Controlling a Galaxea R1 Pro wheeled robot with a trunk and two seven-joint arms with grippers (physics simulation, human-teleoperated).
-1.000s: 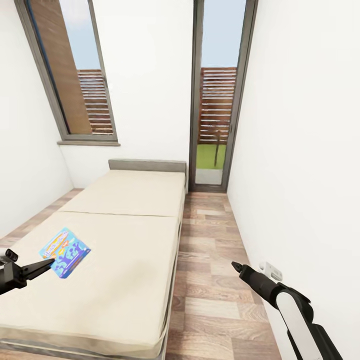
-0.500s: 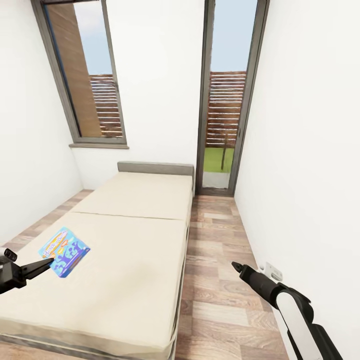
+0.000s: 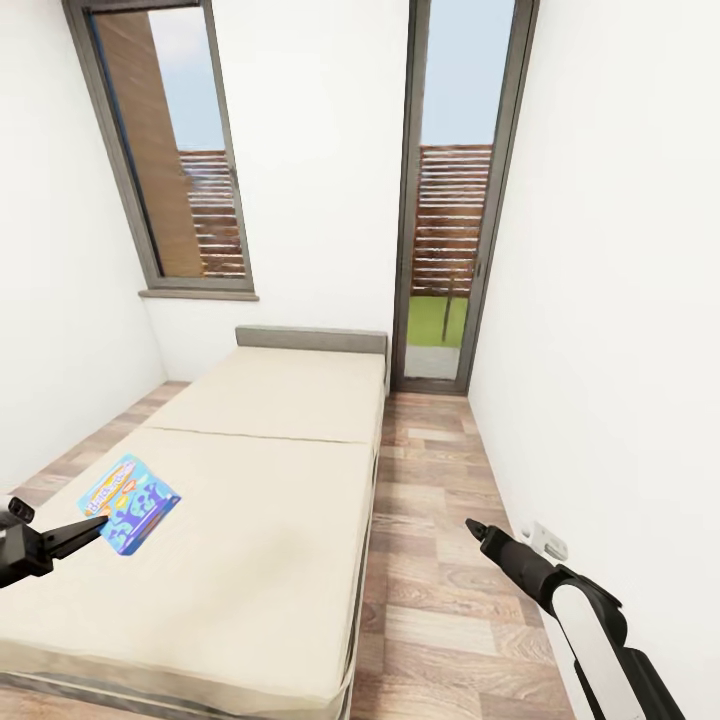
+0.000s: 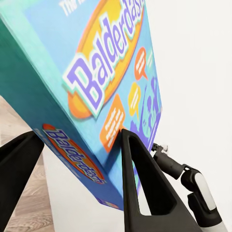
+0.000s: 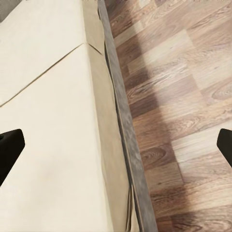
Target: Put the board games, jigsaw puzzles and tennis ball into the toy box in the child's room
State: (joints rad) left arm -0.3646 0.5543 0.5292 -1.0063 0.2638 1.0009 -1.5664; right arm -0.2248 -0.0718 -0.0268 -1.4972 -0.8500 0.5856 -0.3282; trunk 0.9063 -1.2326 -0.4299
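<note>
A flat blue "Balderdash" board game point(image 3: 128, 503) hangs just above the cream mattress of the bed point(image 3: 260, 480), near its front left part. My left gripper point(image 3: 95, 528) is shut on the game's edge. In the left wrist view the box point(image 4: 96, 82) sits tilted between the two black fingers point(image 4: 140, 183). My right gripper point(image 3: 472, 527) hovers over the wood floor to the right of the bed. Its fingertips point(image 5: 9, 145) stand wide apart with nothing between them, and the bed's grey frame edge point(image 5: 121, 125) runs below.
A strip of wood plank floor point(image 3: 430, 500) runs between the bed and the white right wall. A glass door point(image 3: 445, 250) stands at the far end, and a tall window point(image 3: 180, 170) is behind the bed.
The camera has swung, so the bed, window and door sit further right in the view than a second ago. Both grippers and the held game keep their places.
</note>
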